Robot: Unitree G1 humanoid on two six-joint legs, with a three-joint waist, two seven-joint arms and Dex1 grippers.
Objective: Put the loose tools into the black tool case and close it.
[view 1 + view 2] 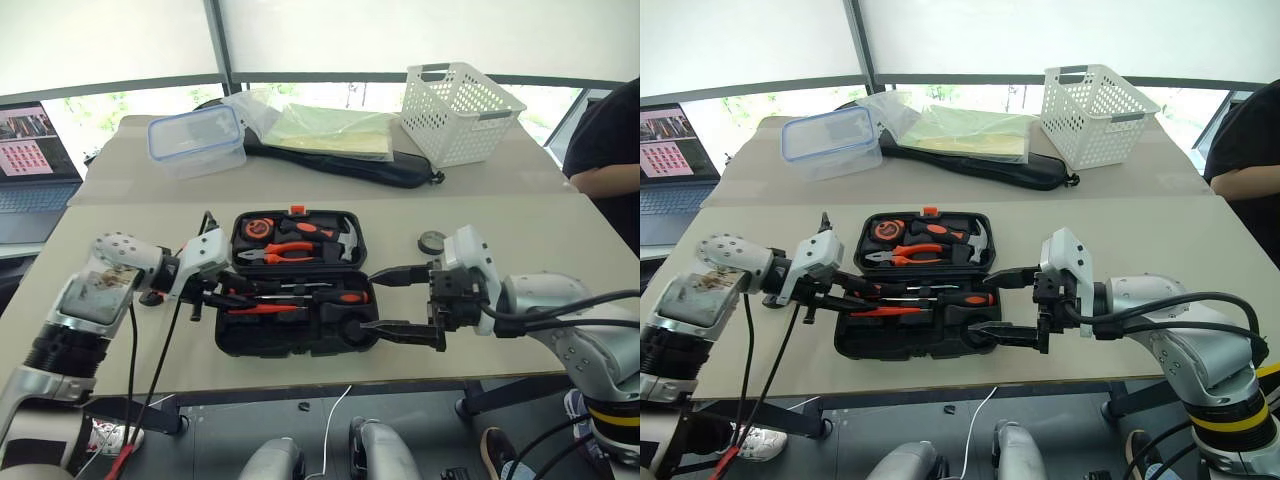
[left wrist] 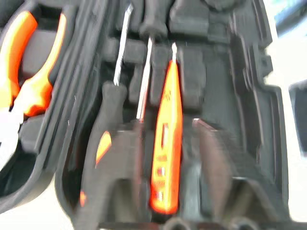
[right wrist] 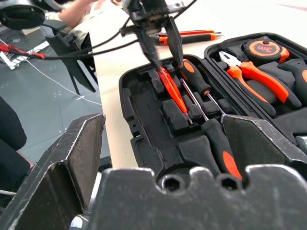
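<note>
**A:** What is the left gripper (image 3: 160, 50) doing?

**B:** Its fingers are drawn in narrow around the slim orange tester screwdriver (image 2: 165, 143), the tool lying between them over the front half of the black tool case (image 1: 290, 340). The tester's tip points into a recess. Whether the pads truly press it I cannot tell.

**A:** And the right gripper (image 1: 395, 305)?

**B:** Spread wide and holding nothing. It hangs at the case's right end, one finger over the front right corner of the case, the other higher, level with the hinge line.

**A:** Where is the case?

**B:** Open and flat near the table's (image 1: 520, 225) front edge, about midway along it. In the front half two orange-and-black-handled screwdrivers (image 3: 194, 79) lie beside the tester. The rear half holds orange-handled pliers (image 1: 285, 254), a hammer (image 1: 345, 245) and a round tape measure (image 1: 255, 229).

**A:** Anything loose outside it?

**B:** A small dark tape roll (image 1: 433, 241) lies on the table right of the case, behind the right gripper.

**A:** What else is around?

**B:** Toward the table's far edge are a clear lidded box (image 1: 195, 140), a white basket (image 1: 462, 108) and a long black soft bag (image 1: 390, 168) under a clear plastic sheet. A laptop (image 1: 35, 165) stands off the left edge.

**A:** Any readable writing?

**B:** The tape measure is marked "3M".
</note>
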